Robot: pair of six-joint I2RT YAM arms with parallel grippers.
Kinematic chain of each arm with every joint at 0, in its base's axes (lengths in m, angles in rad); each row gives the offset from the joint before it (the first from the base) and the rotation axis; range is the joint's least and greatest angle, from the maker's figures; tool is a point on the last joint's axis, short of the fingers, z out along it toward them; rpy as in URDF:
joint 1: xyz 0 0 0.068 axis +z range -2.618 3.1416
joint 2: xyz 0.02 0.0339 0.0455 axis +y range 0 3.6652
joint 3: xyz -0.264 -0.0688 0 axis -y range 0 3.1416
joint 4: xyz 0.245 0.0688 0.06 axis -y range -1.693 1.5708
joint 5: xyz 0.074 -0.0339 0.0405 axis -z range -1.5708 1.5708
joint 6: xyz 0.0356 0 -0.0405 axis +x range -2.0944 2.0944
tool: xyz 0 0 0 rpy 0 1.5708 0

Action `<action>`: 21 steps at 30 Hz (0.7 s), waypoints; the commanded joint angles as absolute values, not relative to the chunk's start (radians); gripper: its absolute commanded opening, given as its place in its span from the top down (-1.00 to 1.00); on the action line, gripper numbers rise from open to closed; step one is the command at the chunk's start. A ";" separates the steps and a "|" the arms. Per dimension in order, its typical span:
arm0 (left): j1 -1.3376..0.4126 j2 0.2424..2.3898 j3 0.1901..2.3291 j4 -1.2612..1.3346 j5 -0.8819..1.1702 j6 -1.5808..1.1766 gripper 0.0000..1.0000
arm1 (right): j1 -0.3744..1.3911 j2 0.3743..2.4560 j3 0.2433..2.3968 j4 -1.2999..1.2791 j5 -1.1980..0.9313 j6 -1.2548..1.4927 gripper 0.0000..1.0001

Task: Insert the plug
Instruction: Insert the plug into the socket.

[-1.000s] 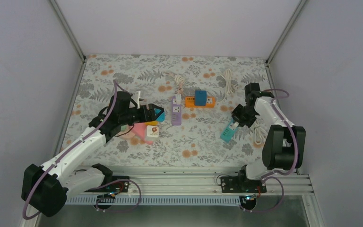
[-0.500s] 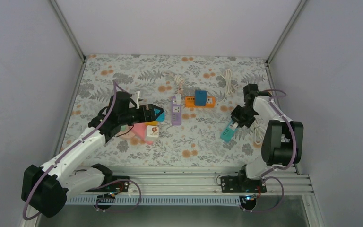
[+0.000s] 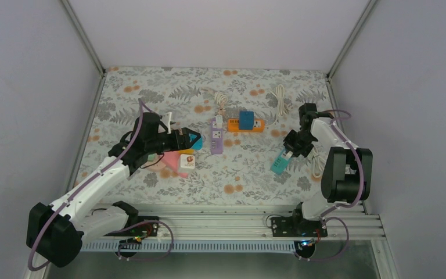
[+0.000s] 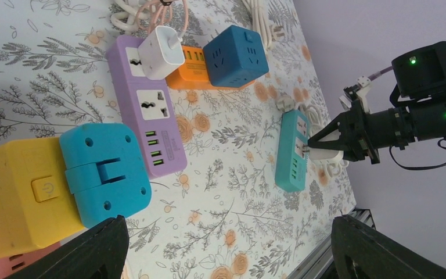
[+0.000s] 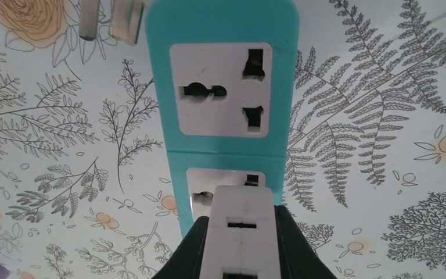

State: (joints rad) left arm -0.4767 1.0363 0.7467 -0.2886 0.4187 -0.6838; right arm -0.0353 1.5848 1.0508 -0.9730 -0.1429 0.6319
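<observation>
Clamped on white plug with right gripper, just over second socket of teal power strip; prongs hidden. Risks missing the slots through slight tilt or offset, jamming against the faceplate or shoving the loose strip sideways.

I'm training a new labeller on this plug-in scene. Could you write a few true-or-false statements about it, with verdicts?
1. The right hand grips a white plug. True.
2. Both universal sockets on the teal strip are occupied. False: the socket beyond the plug is empty.
3. A white charger sits in the purple strip. True.
4. The blue cube sits on the purple strip. False: it sits on the orange strip.
5. The left hand is shut. False: its fingers are spread wide apart.
</observation>
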 commanded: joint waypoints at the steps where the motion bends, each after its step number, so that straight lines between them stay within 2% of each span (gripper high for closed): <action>1: -0.470 1.023 0.732 -0.299 0.426 -0.674 -0.74 | -0.041 1.567 1.077 -1.021 -0.127 0.614 0.93; 21: -0.467 1.036 0.729 -0.290 0.440 -0.676 -0.75 | -0.041 1.606 1.043 -0.984 -0.125 0.598 0.93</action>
